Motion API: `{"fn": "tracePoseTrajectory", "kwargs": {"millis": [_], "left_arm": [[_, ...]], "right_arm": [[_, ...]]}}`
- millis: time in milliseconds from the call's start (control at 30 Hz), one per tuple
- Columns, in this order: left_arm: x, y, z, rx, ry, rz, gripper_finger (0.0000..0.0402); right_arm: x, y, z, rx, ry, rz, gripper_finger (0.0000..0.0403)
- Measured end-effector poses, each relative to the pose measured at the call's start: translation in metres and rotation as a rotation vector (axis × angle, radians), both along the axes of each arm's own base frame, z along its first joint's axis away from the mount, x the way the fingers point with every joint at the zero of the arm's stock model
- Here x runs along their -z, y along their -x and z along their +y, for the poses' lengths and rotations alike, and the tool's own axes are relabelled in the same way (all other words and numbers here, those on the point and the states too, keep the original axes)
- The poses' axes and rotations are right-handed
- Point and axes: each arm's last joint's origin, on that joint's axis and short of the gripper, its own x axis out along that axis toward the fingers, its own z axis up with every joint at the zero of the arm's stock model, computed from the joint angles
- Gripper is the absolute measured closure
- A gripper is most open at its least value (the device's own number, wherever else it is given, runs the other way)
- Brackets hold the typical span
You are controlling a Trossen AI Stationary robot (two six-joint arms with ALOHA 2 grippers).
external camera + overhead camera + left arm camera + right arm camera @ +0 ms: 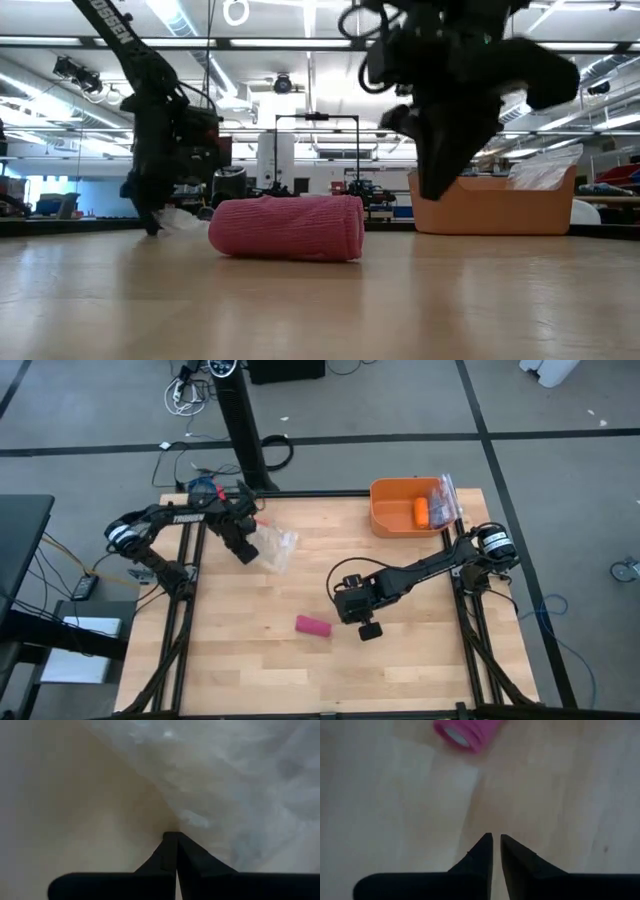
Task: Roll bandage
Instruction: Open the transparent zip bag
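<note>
The bandage [312, 625] is a small magenta-pink roll lying on its side on the wooden table, near the front middle; it also shows in the low view [288, 228] and the right wrist view [465, 732]. My right gripper [368, 628] hangs just right of the roll, above the table, empty, its fingers [496, 840] together but for a thin slit. My left gripper [243, 550] is at the far left, down at the table, shut at the edge of a clear crinkly plastic bag [275, 546]. My left gripper pinches the clear bag at its left edge [187, 820] between its two shut fingers, only at their free ends. The fingers slant down from the table's left. The bag lies on the table beyond the fingertips; one layer or several, I cannot tell.
An orange bin [392, 520] stands at the far right of the table, holding a small orange roll [421, 512] and another clear bag [445, 498]. Bare wood lies between the two grippers and in front of the bandage.
</note>
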Motion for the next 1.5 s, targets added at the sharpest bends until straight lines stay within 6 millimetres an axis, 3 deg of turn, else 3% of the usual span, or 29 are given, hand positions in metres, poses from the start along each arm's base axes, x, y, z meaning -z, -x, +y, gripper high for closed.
{"fn": "tracePoseTrajectory", "kwargs": {"millis": [267,433,533,700,867,1033,1233,1500], "left_arm": [[-0.01,-0.058,-0.048,0.103,0.1,-0.45,0.0398],[-0.029,-0.092,-0.081,0.233,0.098,-0.674,0.0399],[-0.041,-0.1,-0.087,0.262,-0.046,-0.694,0.0399],[-0.043,-0.092,-0.066,0.186,-0.21,-0.621,0.0399],[-0.044,-0.079,-0.028,0.091,-0.144,-0.678,0.0399],[-0.046,-0.066,-0.002,0.039,-0.107,-0.739,0.0398],[-0.046,-0.063,0.002,0.081,-0.108,-0.754,0.0398],[-0.046,-0.062,0.005,0.121,-0.149,-0.761,0.0397]], "right_arm": [[0.017,0.005,-0.026,0.105,-0.107,-0.058,0.0399],[0.007,0.018,-0.035,0.209,-0.136,-0.104,0.0395],[-0.006,0.023,-0.038,0.301,-0.154,-0.213,0.0397],[-0.01,0.024,-0.057,0.565,-0.227,-0.447,0.0385],[0.016,0.023,-0.087,0.829,-0.303,-0.525,0.0333],[0.04,0.029,-0.125,1.099,-0.21,-0.529,0.0272],[0.067,0.02,-0.156,1.162,-0.241,-0.54,0.0236],[0.091,0.007,-0.171,1.168,-0.228,-0.604,0.0248]]}}
